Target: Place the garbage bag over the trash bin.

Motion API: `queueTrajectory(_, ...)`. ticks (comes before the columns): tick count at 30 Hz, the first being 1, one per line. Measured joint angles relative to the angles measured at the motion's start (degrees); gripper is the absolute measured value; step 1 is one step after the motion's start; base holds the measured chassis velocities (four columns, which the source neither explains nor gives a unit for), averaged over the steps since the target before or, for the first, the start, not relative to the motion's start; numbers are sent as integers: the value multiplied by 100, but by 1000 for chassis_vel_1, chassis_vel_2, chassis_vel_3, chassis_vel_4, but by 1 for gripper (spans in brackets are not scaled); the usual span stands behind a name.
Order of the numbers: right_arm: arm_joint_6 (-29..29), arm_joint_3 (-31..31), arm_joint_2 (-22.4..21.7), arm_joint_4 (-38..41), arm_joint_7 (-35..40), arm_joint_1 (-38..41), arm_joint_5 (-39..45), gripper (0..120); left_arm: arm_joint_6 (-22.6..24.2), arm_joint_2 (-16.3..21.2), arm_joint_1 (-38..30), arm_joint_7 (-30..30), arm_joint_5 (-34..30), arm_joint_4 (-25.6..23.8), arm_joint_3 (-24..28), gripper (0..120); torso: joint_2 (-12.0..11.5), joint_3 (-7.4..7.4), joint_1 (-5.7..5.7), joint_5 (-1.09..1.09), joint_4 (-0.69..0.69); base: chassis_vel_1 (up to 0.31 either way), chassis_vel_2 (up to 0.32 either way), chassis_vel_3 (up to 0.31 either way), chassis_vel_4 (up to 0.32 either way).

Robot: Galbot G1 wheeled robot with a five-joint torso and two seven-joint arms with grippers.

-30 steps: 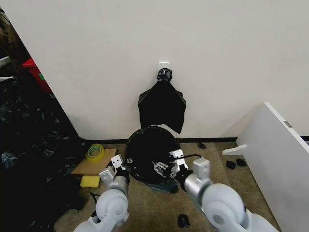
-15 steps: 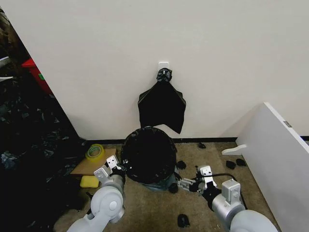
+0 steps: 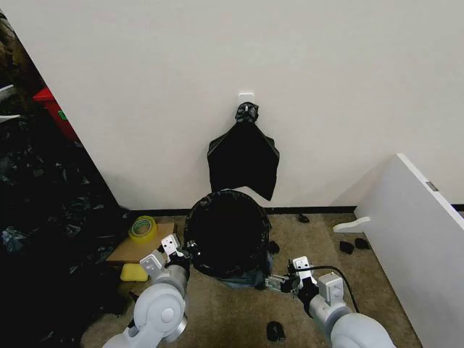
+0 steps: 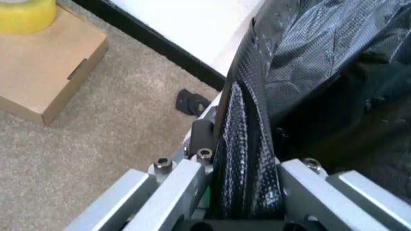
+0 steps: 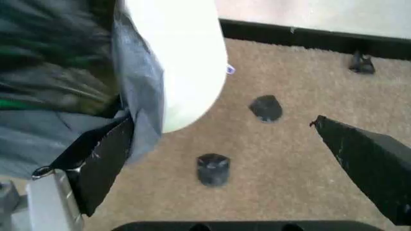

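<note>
The trash bin (image 3: 246,274) stands on the carpet by the wall, its mouth and upper sides covered by the black garbage bag (image 3: 226,230). My left gripper (image 3: 185,253) is at the bin's left side, shut on a fold of the garbage bag (image 4: 247,139) at the rim. My right gripper (image 3: 280,283) is by the bag's lower edge at the bin's front right, open. In the right wrist view the cream-white trash bin (image 5: 183,57) shows below the garbage bag (image 5: 138,103), and carpet lies between the spread fingers (image 5: 103,159) of my right gripper (image 5: 222,125).
A knotted black bundle (image 3: 243,156) hangs from a white hook above the bin. Black plastic sheeting (image 3: 43,217) is heaped on the left. A cardboard box (image 3: 138,248), yellow tape roll (image 3: 143,227) and yellow sponge (image 3: 134,272) lie left of the bin. A white board (image 3: 420,239) leans on the right.
My right gripper has left the bag's edge at the bin's right rim and dropped down near the bag's lower edge. The bag now hangs lower over the bin. The left gripper keeps its hold.
</note>
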Motion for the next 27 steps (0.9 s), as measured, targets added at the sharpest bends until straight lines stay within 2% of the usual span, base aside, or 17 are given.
queueTrajectory(17, 656, -188, 406, -488, 154, 183, 127, 100, 93, -34, 101, -61, -266, -284, 28, 0, 0, 0, 0, 0, 0, 0, 0, 0, 0)
queueTrajectory(21, 701, -195, 438, -345, 218, 49, 287, 100, 77, -29, 103, -89, -265, -266, 17, 0, 0, 0, 0, 0, -1, 0, 0, 0, 0)
queueTrajectory(27, 635, -143, 325, 164, 209, -166, 374, 100, 49, -5, -17, -178, -270, 28, -27, 0, 0, 0, 0, -1, -1, 0, 0, 0, 0)
